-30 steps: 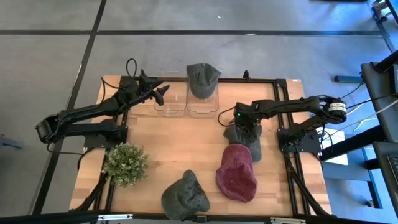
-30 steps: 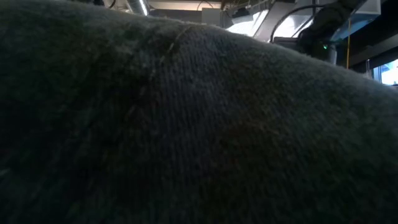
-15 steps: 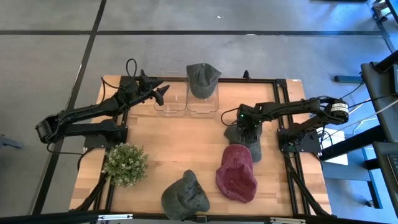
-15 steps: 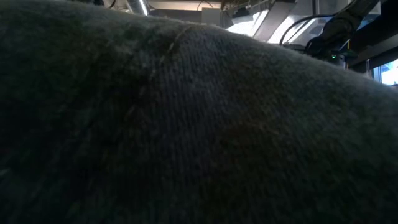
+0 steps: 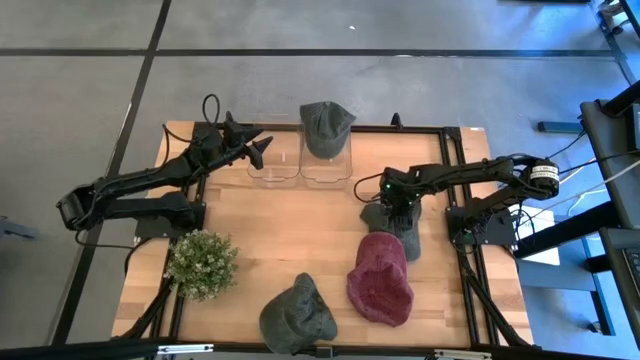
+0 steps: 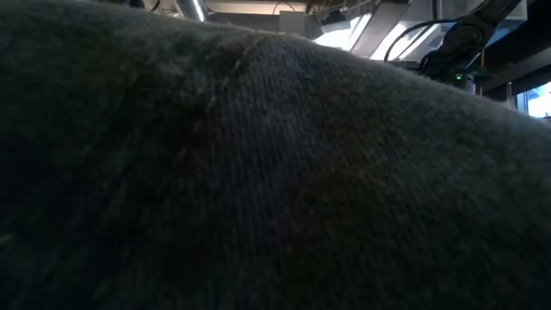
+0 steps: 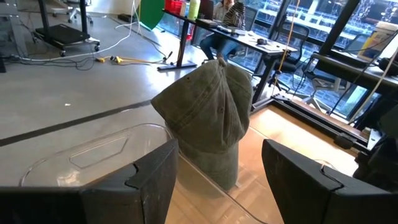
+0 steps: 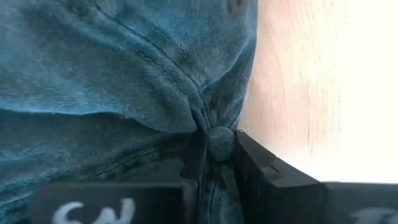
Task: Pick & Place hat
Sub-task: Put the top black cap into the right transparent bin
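A dark blue-grey cap (image 5: 398, 232) lies on the wooden table at centre right, and my right gripper (image 5: 398, 207) is shut on its crown (image 8: 124, 74). Beside it, nearer the front, lies a maroon cap (image 5: 381, 278). A grey knit hat (image 5: 297, 315) sits at the near edge and fills the low view (image 6: 258, 172). A grey-green cap (image 5: 325, 125) rests over a clear container (image 5: 327, 165) at the far edge. My left gripper (image 5: 262, 148) hovers open by the containers, its fingers (image 7: 155, 180) facing that cap (image 7: 211, 112). My right gripper pinches a bunched fold of the dark cap's crown at its top button (image 8: 221, 142) between its two fingers (image 8: 256, 165). The fingers come from above, pointing down. The cap lies on the table under them.
A small potted plant (image 5: 202, 263) stands at the near left. A second clear container (image 5: 272, 165) stands left of the capped one. A black frame (image 5: 455, 180) edges the table's right side. Bare wood (image 5: 290, 225) lies in the middle.
My right gripper has shifted a little toward the table's right edge over the dark cap. The cap stays on the table.
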You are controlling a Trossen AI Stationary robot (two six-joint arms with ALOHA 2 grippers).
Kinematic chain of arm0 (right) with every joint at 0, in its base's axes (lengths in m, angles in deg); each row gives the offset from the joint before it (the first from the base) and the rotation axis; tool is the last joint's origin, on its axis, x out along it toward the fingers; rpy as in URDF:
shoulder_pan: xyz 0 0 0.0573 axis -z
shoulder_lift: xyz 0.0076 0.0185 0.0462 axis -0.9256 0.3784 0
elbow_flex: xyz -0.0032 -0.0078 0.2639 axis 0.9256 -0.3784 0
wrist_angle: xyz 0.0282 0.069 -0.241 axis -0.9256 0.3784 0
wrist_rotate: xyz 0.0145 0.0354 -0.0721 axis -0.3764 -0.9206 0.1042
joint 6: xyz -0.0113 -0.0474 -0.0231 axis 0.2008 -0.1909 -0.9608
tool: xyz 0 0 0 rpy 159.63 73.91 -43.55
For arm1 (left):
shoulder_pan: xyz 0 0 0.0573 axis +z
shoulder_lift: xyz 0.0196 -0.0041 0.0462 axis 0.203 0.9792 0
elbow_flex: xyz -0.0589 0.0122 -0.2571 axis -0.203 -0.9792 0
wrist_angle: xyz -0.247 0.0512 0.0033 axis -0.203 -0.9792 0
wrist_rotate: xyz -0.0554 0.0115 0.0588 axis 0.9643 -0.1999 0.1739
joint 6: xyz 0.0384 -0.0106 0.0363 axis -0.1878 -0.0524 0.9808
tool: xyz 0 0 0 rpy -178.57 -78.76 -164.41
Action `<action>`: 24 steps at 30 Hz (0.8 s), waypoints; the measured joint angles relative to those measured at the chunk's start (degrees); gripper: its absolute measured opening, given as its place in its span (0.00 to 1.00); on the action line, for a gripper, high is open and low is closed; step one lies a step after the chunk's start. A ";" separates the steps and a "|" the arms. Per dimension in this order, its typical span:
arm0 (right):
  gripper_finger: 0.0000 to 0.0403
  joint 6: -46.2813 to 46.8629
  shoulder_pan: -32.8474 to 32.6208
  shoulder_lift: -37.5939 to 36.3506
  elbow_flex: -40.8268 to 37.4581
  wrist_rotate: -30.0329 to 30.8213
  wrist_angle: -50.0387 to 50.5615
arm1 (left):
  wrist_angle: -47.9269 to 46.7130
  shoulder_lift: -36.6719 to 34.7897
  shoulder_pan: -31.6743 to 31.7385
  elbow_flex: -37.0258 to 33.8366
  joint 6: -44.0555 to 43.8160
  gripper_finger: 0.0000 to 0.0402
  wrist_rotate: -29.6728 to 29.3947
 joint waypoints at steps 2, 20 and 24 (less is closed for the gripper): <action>0.15 0.10 -0.01 0.29 1.79 0.73 2.30 | 0.00 0.00 0.00 0.00 -0.12 0.57 0.00; 0.15 -8.21 0.01 0.05 20.41 12.31 21.67 | -0.02 0.00 0.00 0.00 -0.04 0.57 0.00; 0.15 -9.94 0.05 -0.04 25.85 16.98 26.28 | -0.02 0.00 0.00 0.00 0.02 0.57 0.00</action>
